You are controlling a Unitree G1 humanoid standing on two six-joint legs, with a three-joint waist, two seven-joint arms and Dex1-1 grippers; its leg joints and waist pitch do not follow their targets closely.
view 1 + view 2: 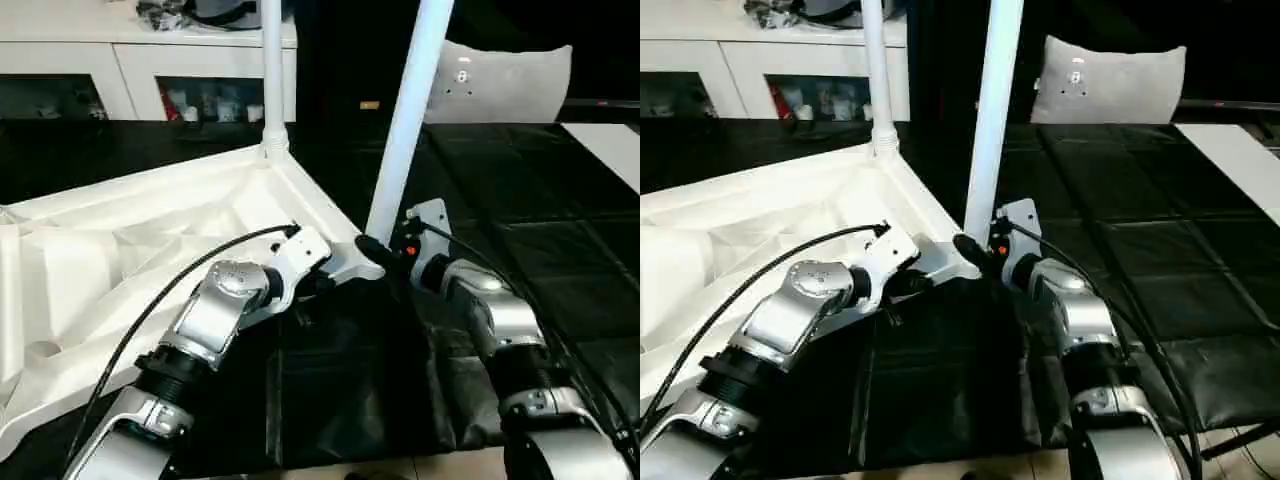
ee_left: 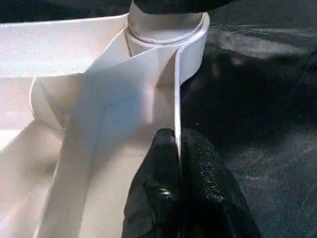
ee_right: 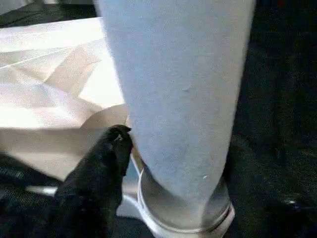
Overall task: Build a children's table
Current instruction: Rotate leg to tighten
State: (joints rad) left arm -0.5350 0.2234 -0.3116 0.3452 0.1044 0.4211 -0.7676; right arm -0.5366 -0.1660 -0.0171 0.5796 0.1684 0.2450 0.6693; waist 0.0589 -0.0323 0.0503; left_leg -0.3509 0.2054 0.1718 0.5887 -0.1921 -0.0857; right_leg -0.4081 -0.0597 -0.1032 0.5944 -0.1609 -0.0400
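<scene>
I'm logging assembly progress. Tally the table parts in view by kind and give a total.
Table top, lying underside up: 1, the tabletop
Legs standing upright in corner sockets: 2, the far leg and the near leg
Total: 3 parts

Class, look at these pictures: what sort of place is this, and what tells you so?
Probably an indoor workroom or lab: a white cabinet with glass doors at the back, black mats over the work surface, and a grey cushion behind.
</scene>
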